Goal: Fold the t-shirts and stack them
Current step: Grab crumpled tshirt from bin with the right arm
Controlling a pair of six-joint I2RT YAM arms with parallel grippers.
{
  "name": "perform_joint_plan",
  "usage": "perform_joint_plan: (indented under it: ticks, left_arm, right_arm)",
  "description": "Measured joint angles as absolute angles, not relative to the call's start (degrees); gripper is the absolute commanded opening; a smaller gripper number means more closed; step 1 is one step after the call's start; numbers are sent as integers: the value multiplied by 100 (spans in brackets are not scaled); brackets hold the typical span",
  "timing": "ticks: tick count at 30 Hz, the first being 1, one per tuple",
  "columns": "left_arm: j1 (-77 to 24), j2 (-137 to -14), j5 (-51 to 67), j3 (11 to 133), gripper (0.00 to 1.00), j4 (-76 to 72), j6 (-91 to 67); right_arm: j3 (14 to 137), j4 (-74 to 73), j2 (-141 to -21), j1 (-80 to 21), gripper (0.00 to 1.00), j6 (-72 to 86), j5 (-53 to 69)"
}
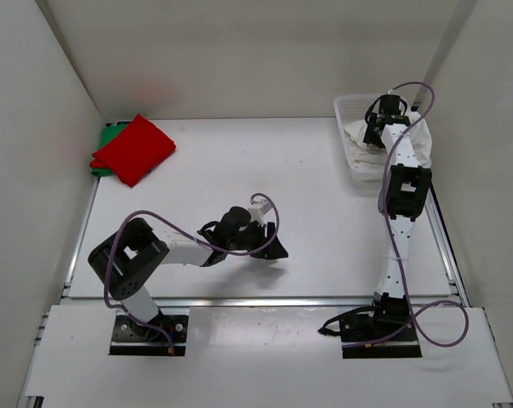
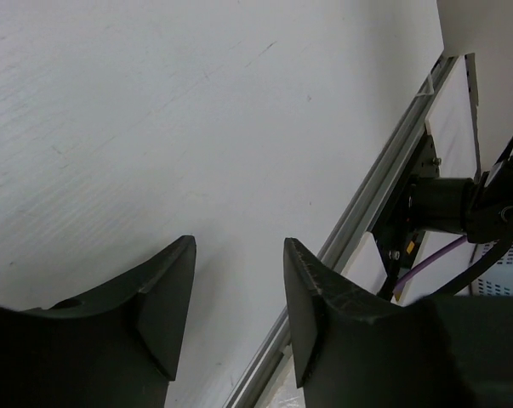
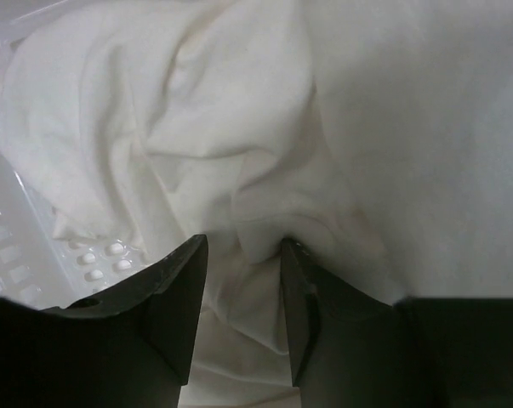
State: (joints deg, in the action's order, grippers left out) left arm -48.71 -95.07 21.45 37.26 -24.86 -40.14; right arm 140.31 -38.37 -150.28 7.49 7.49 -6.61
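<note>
Red shirt (image 1: 135, 149) is lying folded at the far left corner of your worktop (image 1: 324, 221), resting on top of the green shirt (image 1: 108, 136), which is showing only as an edge beneath it. Your left tool (image 2: 237, 263) is hanging low over bare worktop near the middle, its jaws standing apart and gripping nothing. Your right tool (image 3: 243, 255) is reaching down into the basket (image 1: 348, 109) at the far right, jaws spread just above the crumpled white shirt (image 3: 239, 127) lying inside. Whether its tips are touching the cloth, you cannot tell.
</note>
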Motion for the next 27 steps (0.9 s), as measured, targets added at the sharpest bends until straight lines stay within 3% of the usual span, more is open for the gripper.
perform_joint_plan:
  ticks: [6, 11, 20, 27]
  left_arm:
    - [-4580, -9190, 2158, 3527, 47, -2582, -4128]
    - [-4296, -8895, 2178, 3306, 45, -2613, -4189]
    - [-4193, -8632, 2185, 3223, 40, -2624, -4239]
    - [-4097, -8425, 2187, 3157, 39, -2659, -4316]
  right_arm:
    - [14064, -4064, -15028, 609, 27, 353, -679]
    - [14079, -4353, -15028, 558, 0, 143, -598]
    - [14363, -4646, -14947, 539, 0, 325, -436]
    - [14409, -4729, -13747, 537, 0, 633, -95]
